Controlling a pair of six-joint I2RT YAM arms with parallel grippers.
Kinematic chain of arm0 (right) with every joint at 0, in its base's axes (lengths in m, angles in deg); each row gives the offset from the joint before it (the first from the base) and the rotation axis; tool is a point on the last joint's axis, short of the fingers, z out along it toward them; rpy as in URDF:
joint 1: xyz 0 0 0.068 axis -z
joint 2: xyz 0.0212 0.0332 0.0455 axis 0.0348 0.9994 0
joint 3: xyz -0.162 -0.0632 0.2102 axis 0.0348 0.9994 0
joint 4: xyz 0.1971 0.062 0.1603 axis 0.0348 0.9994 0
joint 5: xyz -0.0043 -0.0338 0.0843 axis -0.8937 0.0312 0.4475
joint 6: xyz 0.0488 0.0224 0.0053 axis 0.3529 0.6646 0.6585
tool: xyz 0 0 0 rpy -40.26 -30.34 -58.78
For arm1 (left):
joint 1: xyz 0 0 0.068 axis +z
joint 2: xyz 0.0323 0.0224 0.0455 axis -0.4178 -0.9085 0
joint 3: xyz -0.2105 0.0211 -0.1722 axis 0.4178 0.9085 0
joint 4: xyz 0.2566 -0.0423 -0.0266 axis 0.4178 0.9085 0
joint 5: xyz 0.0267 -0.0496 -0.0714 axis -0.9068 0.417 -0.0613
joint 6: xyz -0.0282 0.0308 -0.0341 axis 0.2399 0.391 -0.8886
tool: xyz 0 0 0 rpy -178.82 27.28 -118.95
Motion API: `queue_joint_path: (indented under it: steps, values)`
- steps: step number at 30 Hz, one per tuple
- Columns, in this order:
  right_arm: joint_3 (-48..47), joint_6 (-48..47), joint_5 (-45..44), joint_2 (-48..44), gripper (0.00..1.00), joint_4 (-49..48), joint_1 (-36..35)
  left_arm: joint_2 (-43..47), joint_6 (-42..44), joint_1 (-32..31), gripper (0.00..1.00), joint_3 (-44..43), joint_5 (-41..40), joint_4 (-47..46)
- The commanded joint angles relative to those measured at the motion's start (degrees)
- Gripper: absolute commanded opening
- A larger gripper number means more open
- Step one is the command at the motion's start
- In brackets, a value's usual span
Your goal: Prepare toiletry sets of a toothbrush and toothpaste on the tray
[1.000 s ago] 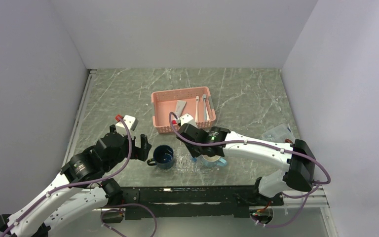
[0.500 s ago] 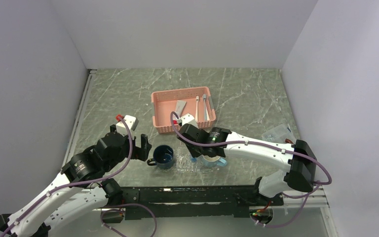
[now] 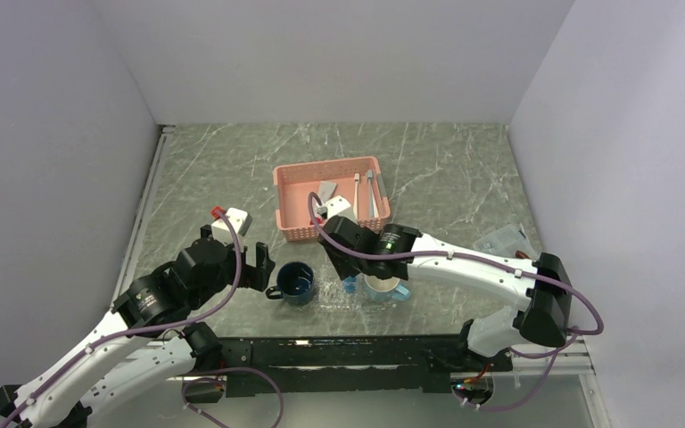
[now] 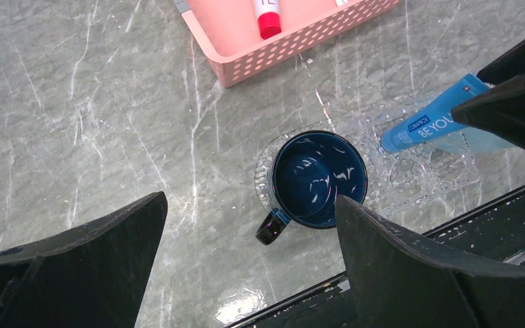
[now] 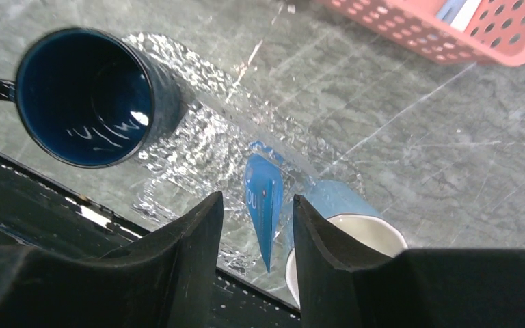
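The blue toothpaste tube (image 5: pixel 262 205) stands upright on the clear glittery tray (image 5: pixel 178 137), beside a light blue mug (image 5: pixel 345 225). My right gripper (image 5: pixel 256 201) hovers just above it, open, one finger on each side and neither touching it. In the top view the tube (image 3: pixel 350 285) shows just below that gripper (image 3: pixel 343 260). The white tube with the red end (image 4: pixel 266 14) and two white toothbrushes (image 3: pixel 363 192) lie in the pink basket (image 3: pixel 290 192). My left gripper (image 4: pixel 249 201) is open wide and empty, above the table left of the dark blue mug (image 4: pixel 320 179).
Both mugs stand on the tray (image 3: pixel 330 301) near the table's front edge. A clear rectangular box (image 3: pixel 501 241) lies at the right. The black base rail (image 3: pixel 339 343) runs right in front of the tray.
My right gripper has drawn back a little toward the basket, and more of the blue tube shows below it. The left arm has not moved.
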Motion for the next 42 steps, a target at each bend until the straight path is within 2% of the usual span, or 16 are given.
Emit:
queue_joint_path:
  steps: [1, 6, 19, 28, 34, 42]
  values:
    - [-5.9, 0.4, -3.7, -1.7, 0.46, 1.3, 0.0, -0.3, 0.7, 0.2, 0.99, -0.1, 0.7, -1.2]
    - [-10.4, -0.4, -5.0, -0.9, 0.52, 1.0, 0.6, -0.6, 0.7, 0.2, 0.99, -0.2, 0.6, -1.1]
    - [-23.1, -1.5, 3.2, 10.2, 0.53, -0.9, 11.6, -0.4, 0.2, 0.2, 0.99, -0.5, -0.9, 0.0]
    - [-30.3, 4.1, 5.4, 23.0, 0.55, -3.1, 16.4, 1.1, -0.4, 0.2, 0.99, -0.6, -2.0, 0.3]
    - [-35.9, 8.5, 2.9, 31.4, 0.57, -2.4, 18.2, 2.0, -0.5, 0.3, 0.99, -0.5, -2.0, 0.4]
    - [-39.3, 13.1, 4.4, 38.6, 0.62, -3.6, 21.8, 2.4, -0.5, 0.2, 0.99, -0.5, -1.6, 0.4]
